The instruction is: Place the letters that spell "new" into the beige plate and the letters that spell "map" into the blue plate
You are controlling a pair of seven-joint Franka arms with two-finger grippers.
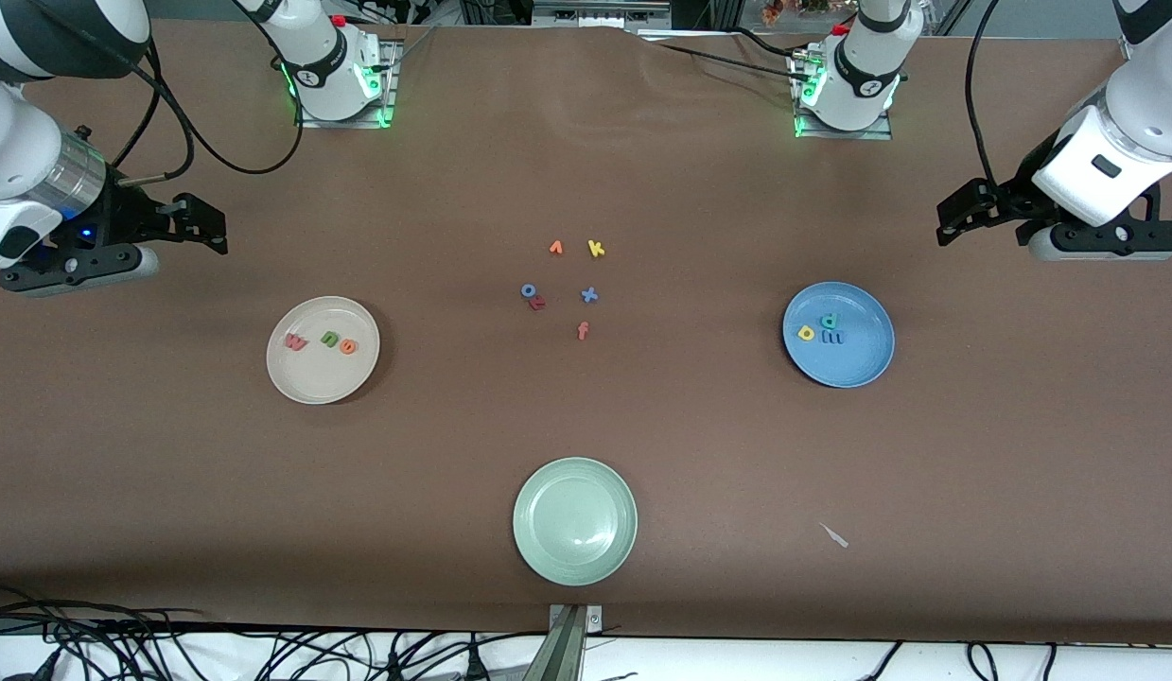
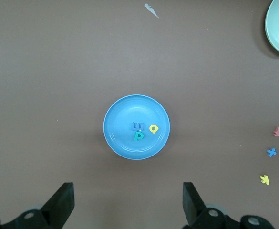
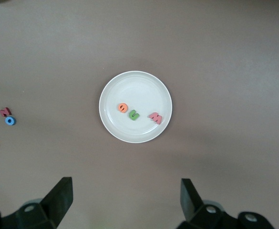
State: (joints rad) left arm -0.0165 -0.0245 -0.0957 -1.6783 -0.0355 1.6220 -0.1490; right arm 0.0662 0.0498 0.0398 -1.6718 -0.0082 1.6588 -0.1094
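Observation:
The beige plate (image 1: 316, 383) lies toward the right arm's end of the table and holds the pinkish-red w (image 1: 296, 342), green n (image 1: 330, 339) and orange e (image 1: 347, 347). The blue plate (image 1: 855, 364) lies toward the left arm's end and holds the yellow a (image 1: 806, 333), teal p (image 1: 830, 321) and blue m (image 1: 833, 338). My right gripper (image 1: 212, 227) hangs open and empty over bare table beside the beige plate (image 3: 129, 86). My left gripper (image 1: 947, 222) hangs open and empty beside the blue plate (image 2: 115, 138). Both sets of fingers stand wide in the wrist views, right gripper (image 3: 125, 198), left gripper (image 2: 127, 200).
Loose letters lie mid-table: orange v (image 1: 555, 248), yellow k (image 1: 596, 248), blue o (image 1: 528, 290), a red letter (image 1: 537, 303), blue x (image 1: 589, 295), red f (image 1: 583, 330). A pale green plate (image 1: 574, 558) sits nearest the front camera. A small white scrap (image 1: 834, 535) lies beside it.

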